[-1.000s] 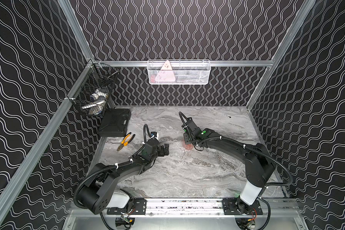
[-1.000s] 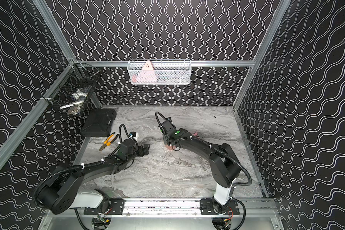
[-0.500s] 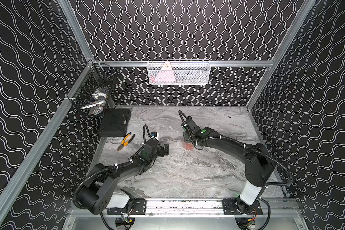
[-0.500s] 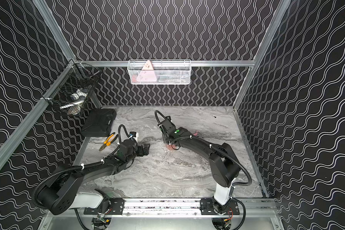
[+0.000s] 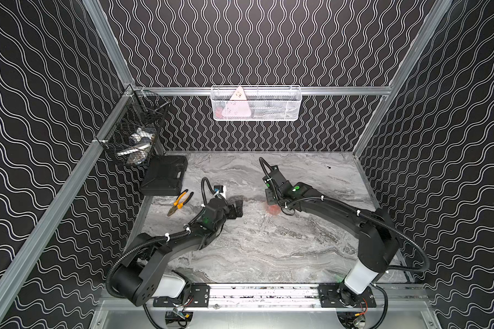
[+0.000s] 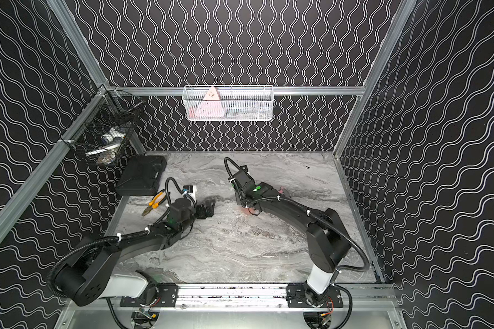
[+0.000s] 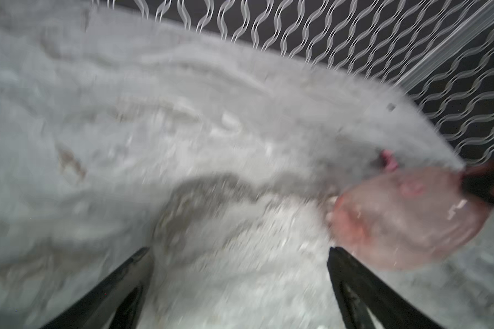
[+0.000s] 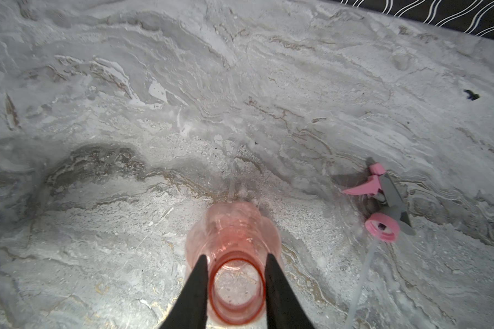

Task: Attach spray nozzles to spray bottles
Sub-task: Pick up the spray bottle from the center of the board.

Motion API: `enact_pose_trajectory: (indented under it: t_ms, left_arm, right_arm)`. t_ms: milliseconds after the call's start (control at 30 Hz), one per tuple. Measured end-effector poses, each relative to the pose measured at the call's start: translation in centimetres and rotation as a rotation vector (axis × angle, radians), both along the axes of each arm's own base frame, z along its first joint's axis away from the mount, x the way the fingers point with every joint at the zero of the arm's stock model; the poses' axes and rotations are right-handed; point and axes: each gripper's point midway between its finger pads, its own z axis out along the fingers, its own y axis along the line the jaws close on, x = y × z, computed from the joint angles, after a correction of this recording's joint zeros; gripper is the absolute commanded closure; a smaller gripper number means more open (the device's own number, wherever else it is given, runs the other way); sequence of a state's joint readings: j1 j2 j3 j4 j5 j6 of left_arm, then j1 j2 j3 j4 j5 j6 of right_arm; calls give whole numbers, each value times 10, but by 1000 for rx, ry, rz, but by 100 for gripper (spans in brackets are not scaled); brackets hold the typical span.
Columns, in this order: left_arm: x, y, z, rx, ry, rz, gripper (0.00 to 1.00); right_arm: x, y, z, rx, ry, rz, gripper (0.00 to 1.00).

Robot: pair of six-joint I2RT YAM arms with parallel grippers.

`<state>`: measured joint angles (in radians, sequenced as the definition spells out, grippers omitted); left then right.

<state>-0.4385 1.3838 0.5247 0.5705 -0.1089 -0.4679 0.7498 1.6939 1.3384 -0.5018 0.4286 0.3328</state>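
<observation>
Since a second ago your right gripper (image 8: pixel 236 256) has pinched the neck of the spray bottle (image 5: pixel 273 209), which sits at the centre of both top views. Your left gripper (image 7: pixel 238 249) hangs spread and empty, left of it. The white basket (image 5: pixel 268 119), upper centre, holds a pink card (image 5: pixel 237 106). What the black basket (image 5: pixel 117 153) holds is unclear. The spray nozzle (image 6: pixel 281 188) lies just right of your right wrist, with its dip tube (image 8: pixel 362 273) trailing back toward that wrist. Your left arm would likely have to reach past the bottle.

black walls (image 5: pixel 254 42) with white wavy lines fill the top and sides; aluminium rails (image 5: pixel 340 91) cross them; a grey marbled table (image 5: pixel 268 256) lies lower centre; white basket (image 5: pixel 294 106) hangs upper centre
</observation>
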Motion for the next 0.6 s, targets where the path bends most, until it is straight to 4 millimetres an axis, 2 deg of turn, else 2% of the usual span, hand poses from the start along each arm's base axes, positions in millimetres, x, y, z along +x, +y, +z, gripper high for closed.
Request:
enact_pose_trajectory:
  t_ms: [67,200,300,400,500,533,600]
  left_arm:
    - [1,-8,8,-20,-33,-41,3]
    - [0,-30,0,-16,-50,-151,16]
    - [-5,-59,2,-12,-110,-286,13]
    - [-25,-107,11,52,-214,-491,11]
    - [-34,-148,28,117,-325,-668,8]
    - [-32,-155,33,139,-353,-696,1]
    - [-30,-165,36,174,-382,-745,1]
  right_arm:
    - [2,-13,6,21,-6,-26,82]
    - [7,-48,13,97,13,-89,83]
    - [11,-82,22,191,26,-153,84]
    - [14,-112,33,284,27,-205,84]
    - [14,-120,43,364,37,-198,84]
    - [14,-120,45,388,43,-189,84]
    - [12,-119,49,423,52,-170,84]
